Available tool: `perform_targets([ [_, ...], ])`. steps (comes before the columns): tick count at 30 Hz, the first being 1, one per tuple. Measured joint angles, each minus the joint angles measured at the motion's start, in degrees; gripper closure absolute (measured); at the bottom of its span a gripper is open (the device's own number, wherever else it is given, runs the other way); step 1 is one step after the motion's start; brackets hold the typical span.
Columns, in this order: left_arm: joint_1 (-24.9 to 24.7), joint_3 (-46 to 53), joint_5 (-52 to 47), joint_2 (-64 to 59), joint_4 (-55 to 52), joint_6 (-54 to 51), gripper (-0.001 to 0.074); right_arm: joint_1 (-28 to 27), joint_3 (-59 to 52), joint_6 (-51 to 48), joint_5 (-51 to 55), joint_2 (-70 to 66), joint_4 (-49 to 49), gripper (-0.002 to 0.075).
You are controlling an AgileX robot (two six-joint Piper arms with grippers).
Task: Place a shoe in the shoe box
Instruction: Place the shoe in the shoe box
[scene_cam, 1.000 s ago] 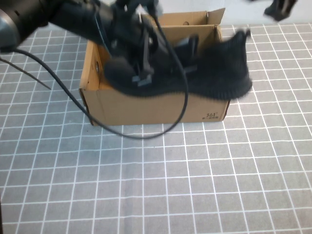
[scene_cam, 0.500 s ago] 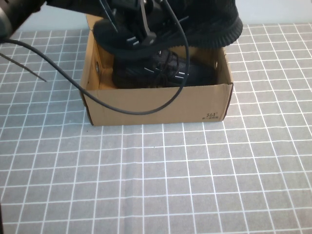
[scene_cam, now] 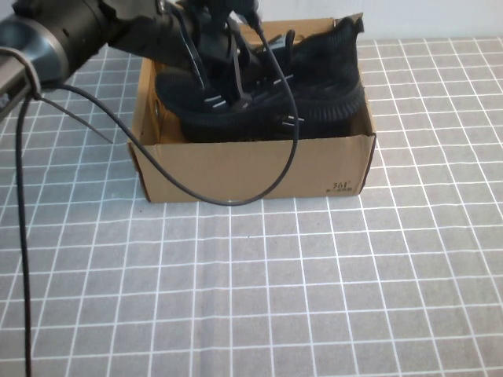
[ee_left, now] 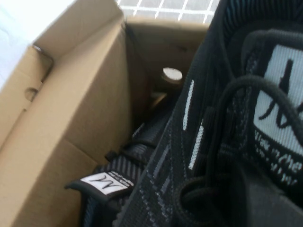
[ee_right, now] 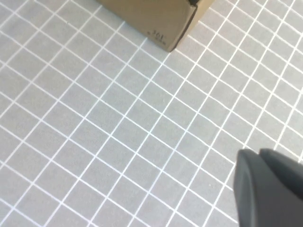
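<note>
High view, nearest first: we see the bare grid-patterned counter (scene_cam: pixel 259 298), then the shoe box (scene_cam: pixel 251 169), its near wall facing us with the small black print near its right corner. Over the open top of the box we see the left gripper (scene_cam: pixel 224 59), reaching in from the left with its black cable looping down across the box front. Its jaws are nearly closed, and they appear to grip the shoe (scene_cam: pixel 314 78) around the lace area, though we cannot see the exact contact. The shoe sits partly inside the box, its long axis along the box's length, one end raised at the box's right side. A second sneaker (ee_left: pixel 142 165) lies beneath it. The right gripper (ee_right: pixel 265 189) hangs over bare counter, well apart from the box, jaws fully closed on nothing.
</note>
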State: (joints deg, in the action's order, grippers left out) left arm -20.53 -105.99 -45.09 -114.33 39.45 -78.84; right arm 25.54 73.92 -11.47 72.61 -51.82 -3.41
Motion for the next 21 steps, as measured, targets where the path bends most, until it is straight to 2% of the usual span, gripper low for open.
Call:
perform_targets([
  [7, 0.0, 0.0, -0.9, -2.3, -0.3, 0.0, 0.0708, 0.0, -2.1, 1.1, -0.8, 6.8, -0.1, 0.0742],
  [21, 0.0, 0.0, -3.0, -6.8, -0.2, 1.6, 0.071, 0.0, -2.1, 1.7, -2.0, 7.4, -0.2, 0.0742],
])
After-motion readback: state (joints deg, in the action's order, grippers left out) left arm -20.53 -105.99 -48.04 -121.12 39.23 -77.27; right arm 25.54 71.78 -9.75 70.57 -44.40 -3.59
